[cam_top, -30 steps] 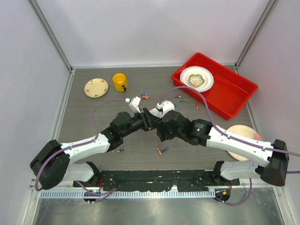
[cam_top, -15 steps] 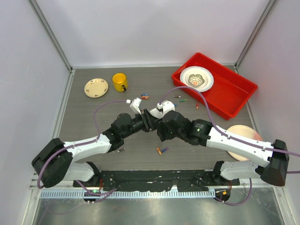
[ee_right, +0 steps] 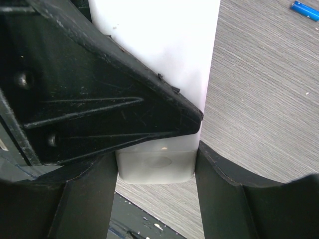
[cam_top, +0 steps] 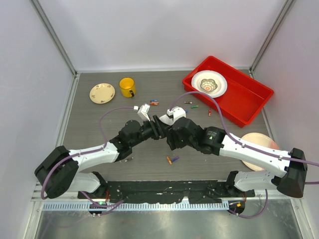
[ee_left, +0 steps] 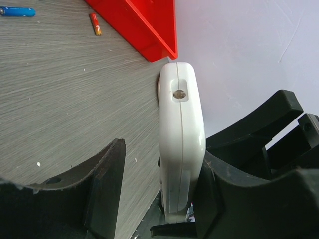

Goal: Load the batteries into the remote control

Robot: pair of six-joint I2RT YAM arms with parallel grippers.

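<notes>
Grip on the remote control is provided by the right hand, which is closed on one end with a finger pressed against either side. The remote control is held up on its edge above the middle of the grey surface, between the two arms. The left hand is partly open around it: one finger is touching its side, while the other finger stands apart, with bare surface seen in the gap. In the right wrist view, part of the white body is covered by a black finger of the left hand.

Loose batteries are seen just near of the hands, with others scattered on the far side and towards the right. A red tray with a white bowl in it is placed at the far right. A yellow mug and a small plate are set at the far left.
</notes>
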